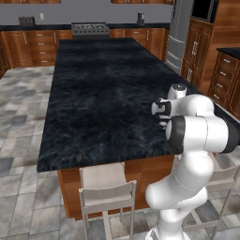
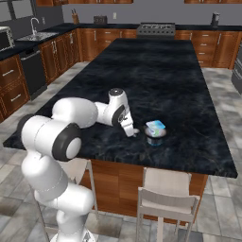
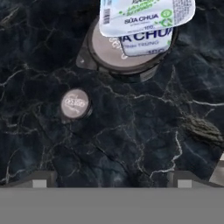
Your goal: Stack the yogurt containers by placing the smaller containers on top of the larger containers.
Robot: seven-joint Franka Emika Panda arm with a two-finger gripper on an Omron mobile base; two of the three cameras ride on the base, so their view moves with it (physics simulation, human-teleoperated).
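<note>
The small squarish white tub with a light-blue and white top [image 3: 146, 17] sits tilted on the larger round dark-walled yogurt container [image 3: 114, 56], overhanging its rim. In the right base view this small tub [image 2: 155, 125] rests on the larger container [image 2: 155, 137] near the island's front edge. My gripper [image 3: 111, 181] is open, its fingertips [image 3: 40, 178] wide apart with only bare counter between them. It hovers low just left of the stack, gripper [image 2: 133, 132] apart from it. A tiny round pinkish-topped item [image 3: 75, 103] lies on the counter beside the stack.
The dark marble island counter [image 2: 165, 71] stretches far back. Stools [image 2: 168, 189] stand at its front edge, one also to the left [image 1: 105, 185]. Wooden cabinets and a stove [image 2: 156, 29] line the far wall. My arm's elbow [image 1: 197, 129] blocks the near right corner.
</note>
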